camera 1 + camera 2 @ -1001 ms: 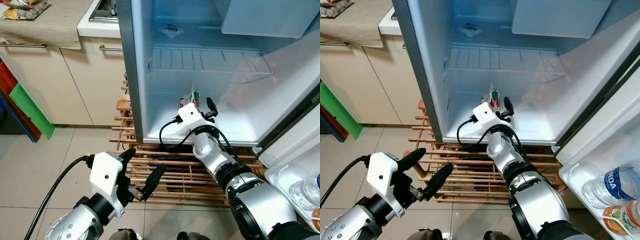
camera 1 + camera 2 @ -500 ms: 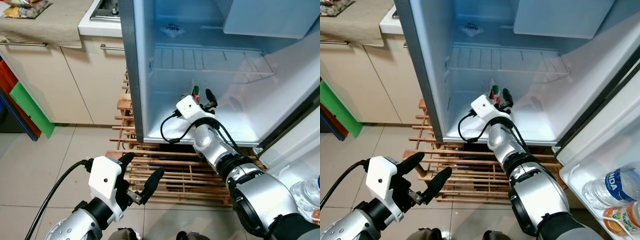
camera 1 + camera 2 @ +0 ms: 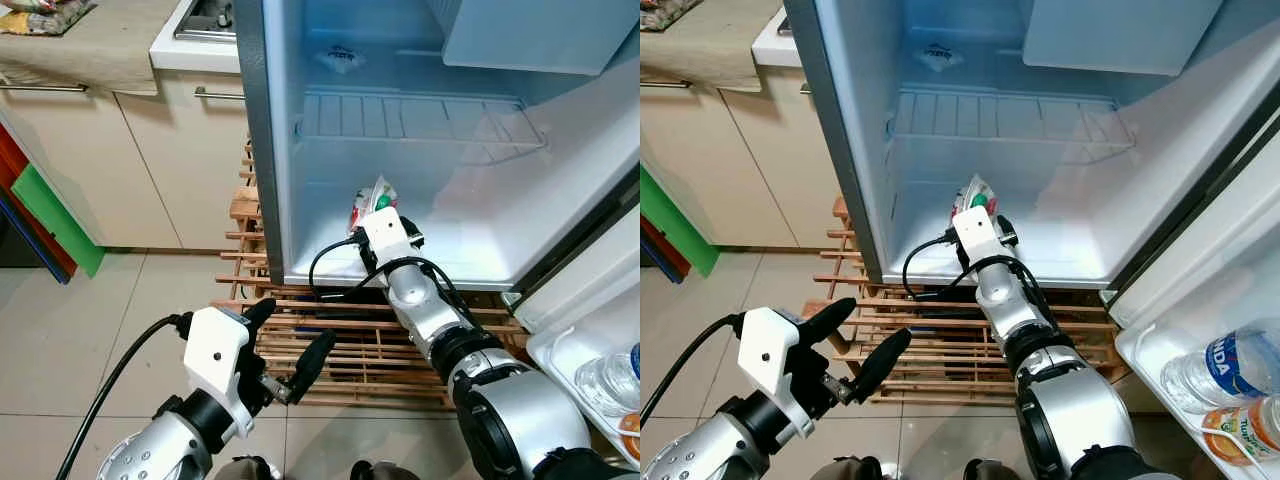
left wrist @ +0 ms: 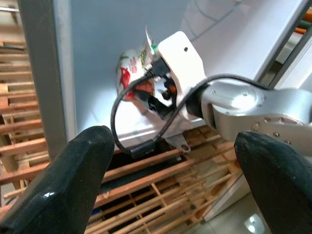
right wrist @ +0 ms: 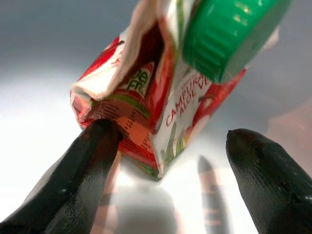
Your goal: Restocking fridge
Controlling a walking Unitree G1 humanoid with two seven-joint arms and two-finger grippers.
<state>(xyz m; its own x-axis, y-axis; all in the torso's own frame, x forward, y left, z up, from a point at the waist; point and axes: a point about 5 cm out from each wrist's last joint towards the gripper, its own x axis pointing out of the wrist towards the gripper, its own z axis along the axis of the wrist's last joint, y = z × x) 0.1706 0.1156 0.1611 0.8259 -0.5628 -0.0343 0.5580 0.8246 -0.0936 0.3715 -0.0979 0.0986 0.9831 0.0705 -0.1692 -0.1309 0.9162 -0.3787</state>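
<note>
Right wrist view — we see the right claw (image 5: 165, 170) spread open around a red juice carton (image 5: 161, 97) with a green cap, standing on the fridge floor (image 3: 470, 250). Left claw (image 3: 285, 350) hangs released over the wooden pallet (image 3: 350, 340).

Between the right gripper's (image 5: 165, 161) spread jaws, the red-and-white drink carton with a green screw cap (image 5: 161, 107) carried red print reading "ALOE VE…", the end hidden, under a partly legible word; its other lettering was too fragmentary to read.
</note>
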